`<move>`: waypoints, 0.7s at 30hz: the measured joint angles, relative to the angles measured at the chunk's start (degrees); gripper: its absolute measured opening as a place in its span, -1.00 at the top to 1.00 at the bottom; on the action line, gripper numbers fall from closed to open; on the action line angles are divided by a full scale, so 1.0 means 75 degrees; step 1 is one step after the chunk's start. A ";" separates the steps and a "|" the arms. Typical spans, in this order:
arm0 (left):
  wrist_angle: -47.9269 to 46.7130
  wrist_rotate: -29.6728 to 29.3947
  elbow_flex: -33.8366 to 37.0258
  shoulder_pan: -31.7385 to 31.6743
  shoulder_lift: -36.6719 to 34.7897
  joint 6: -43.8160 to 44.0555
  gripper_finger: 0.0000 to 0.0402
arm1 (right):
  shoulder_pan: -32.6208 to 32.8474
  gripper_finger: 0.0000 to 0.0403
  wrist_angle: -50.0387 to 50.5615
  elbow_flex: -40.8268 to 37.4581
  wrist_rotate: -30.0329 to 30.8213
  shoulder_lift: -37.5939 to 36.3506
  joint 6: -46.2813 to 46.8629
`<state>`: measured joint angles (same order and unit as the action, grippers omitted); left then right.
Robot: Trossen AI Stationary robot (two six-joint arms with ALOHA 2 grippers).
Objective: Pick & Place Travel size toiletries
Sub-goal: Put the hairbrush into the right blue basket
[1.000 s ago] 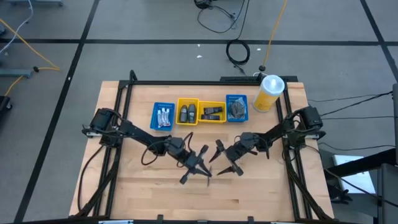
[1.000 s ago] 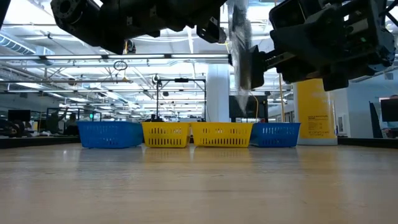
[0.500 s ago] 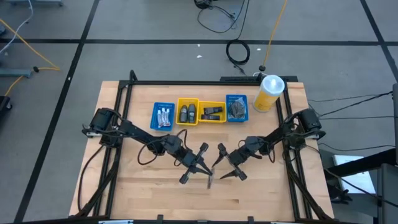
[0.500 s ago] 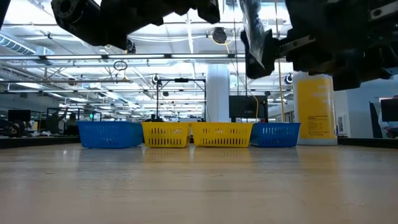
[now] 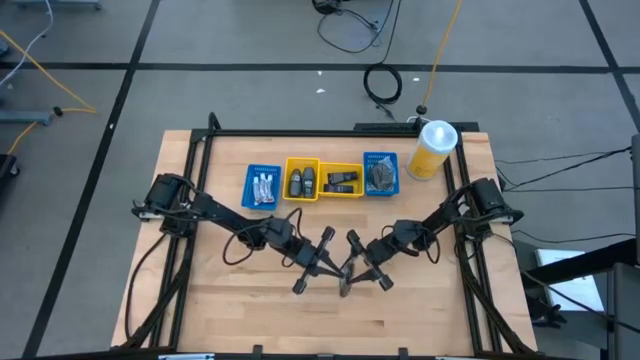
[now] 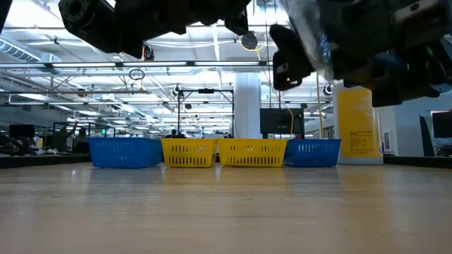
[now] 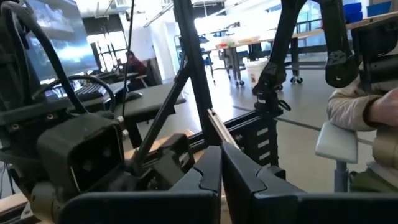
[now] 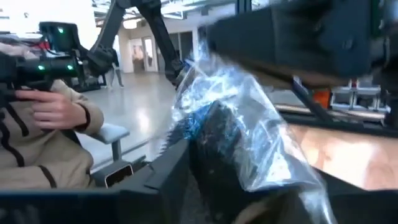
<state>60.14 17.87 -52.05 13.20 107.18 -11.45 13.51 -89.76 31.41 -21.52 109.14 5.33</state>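
**Passing a wrapped disc between two grippers above the table**

Looking down from the high view, both arms reached in toward the table's middle. The left gripper (image 5: 318, 262) and right gripper (image 5: 362, 266) met tip to tip, near the front half of the table (image 5: 420, 310) and well clear of the trays. At the far side stood a row of four: a blue tray (image 5: 262, 186), two yellow trays (image 5: 322, 180) and another blue tray (image 5: 380, 174), already holding small toiletries. A yellow bottle (image 5: 433, 148) stood beside the row.

At table height, the low view showed both grippers hanging high above the bare wood, with a crinkled wrapped disc (image 6: 311, 32) between the dark bodies, held in the air.

From the left wrist view, the left gripper's fingers (image 7: 205, 180) were pressed together, with a thin clear edge pinched at the seam.

From the right wrist view, the disc (image 8: 224, 134) in its clear wrap sat between that arm's fingers (image 8: 168, 171), which stood part-way closed around it. Likely this was a handover, so that the right arm could carry the disc to its nearer blue tray. A seated person (image 8: 43, 134) showed beyond.
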 joint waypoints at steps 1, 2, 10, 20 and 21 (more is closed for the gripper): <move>-0.0018 0.0000 0.0000 -0.0010 0.0000 0.0046 0.95 | -0.0004 0.24 0.0005 -0.0031 0.0006 0.0011 -0.0001; -0.0075 -0.0003 0.0000 -0.0027 0.0000 0.0089 0.93 | -0.0008 0.32 0.0012 -0.0055 0.0012 0.0018 -0.0001; -0.0647 0.0006 0.0006 -0.0316 -0.0148 0.0901 0.51 | -0.0403 0.92 0.0012 -0.0579 0.0035 -0.0073 0.0339; -0.5605 -0.1902 0.0004 -0.0163 -0.2275 0.1997 -0.11 | -0.1040 0.93 0.0767 -0.2785 0.2559 -0.2698 0.0413; -0.6118 -0.2469 0.0003 -0.0034 -0.2424 0.2028 -0.13 | -0.1055 0.94 0.0945 -0.2972 0.3061 -0.3160 0.0295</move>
<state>14.26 -0.64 -52.03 12.94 89.00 3.77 5.60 -82.67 9.13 1.43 85.44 7.54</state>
